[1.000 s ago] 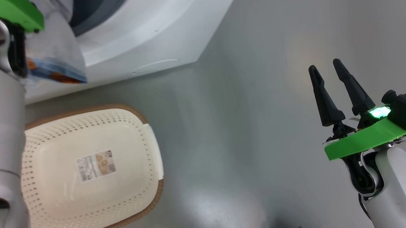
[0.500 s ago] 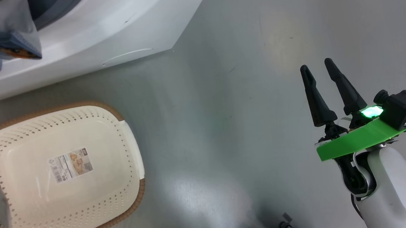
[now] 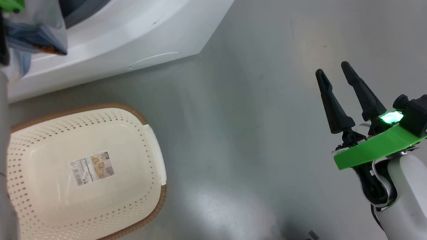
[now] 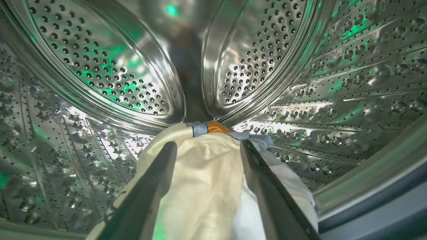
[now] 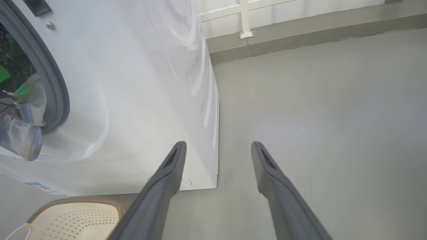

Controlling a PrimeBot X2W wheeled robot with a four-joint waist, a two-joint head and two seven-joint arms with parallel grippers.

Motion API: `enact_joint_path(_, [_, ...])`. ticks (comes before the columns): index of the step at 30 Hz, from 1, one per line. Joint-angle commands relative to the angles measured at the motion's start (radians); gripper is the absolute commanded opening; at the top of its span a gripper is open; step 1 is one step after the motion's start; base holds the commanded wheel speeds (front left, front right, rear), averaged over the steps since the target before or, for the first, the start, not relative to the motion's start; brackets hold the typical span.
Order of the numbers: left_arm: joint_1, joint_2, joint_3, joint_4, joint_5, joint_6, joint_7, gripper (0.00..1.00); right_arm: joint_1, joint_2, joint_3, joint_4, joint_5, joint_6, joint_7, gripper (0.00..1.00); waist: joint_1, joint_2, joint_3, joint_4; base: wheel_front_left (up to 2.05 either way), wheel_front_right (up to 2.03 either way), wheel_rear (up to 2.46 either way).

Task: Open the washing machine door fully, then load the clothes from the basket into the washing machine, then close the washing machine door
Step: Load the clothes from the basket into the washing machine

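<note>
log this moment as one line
step: loading | left jaws: open inside drum, clothes between them | right jaws: open, over floor | basket: no clothes visible

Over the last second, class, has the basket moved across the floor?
No. The basket keeps its spot relative to the washing machine; the head view itself shifted, so the camera moved.

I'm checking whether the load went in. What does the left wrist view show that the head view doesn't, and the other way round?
Left wrist view: the inside of the perforated steel drum, and the left end effector, fingers spread, with the clothes lying between them.
Head view: the basket, bare down to its label, the grey floor and the open right end effector.
Shared: the clothes, and the washing machine, seen from outside in the head view.
</note>
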Motion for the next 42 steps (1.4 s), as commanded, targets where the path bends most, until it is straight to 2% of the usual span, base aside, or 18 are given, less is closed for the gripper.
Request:
enact_joint_path(1, [0.024, 0.031, 0.005, -0.029, 0.007, -0.005, -0.004, 1.0, 0.007, -0.017, 0.009, -0.02, -0.007, 0.002, -0.005, 1.0, 0.0, -0.0001, -0.009, 0.012, 0.0, 0.0, 0.0])
enact_joint_path(8, [0.093, 0.021, 0.009, -0.108, 0.019, -0.004, -0.004, 1.0, 0.008, -0.023, 0.002, -0.024, -0.007, 0.002, -0.005, 1.0, 0.0, -0.0001, -0.022, 0.038, 0.0, 0.0, 0.0])
enact_joint_path(20, [0.315, 0.015, 0.03, -0.36, 0.05, 0.008, -0.004, 1.0, 0.014, -0.014, -0.005, -0.025, -0.006, 0.002, -0.005, 1.0, 0.0, -0.0001, -0.047, 0.07, 0.0, 0.0, 0.0])
enact_joint_path(37, [0.756, 0.004, 0.111, -0.848, 0.068, 0.046, -0.004, 1.0, 0.028, -0.031, -0.037, -0.045, -0.009, 0.002, -0.005, 1.0, 0.0, -0.0001, -0.059, 0.117, 0.0, 0.0, 0.0])
enact_joint_path(42, [0.883, 0.0, 0.142, -0.966, 0.08, 0.037, -0.004, 1.0, 0.03, -0.038, -0.042, -0.05, -0.01, 0.002, -0.005, 1.0, 0.0, -0.0001, -0.057, 0.13, 0.0, 0.0, 0.0])
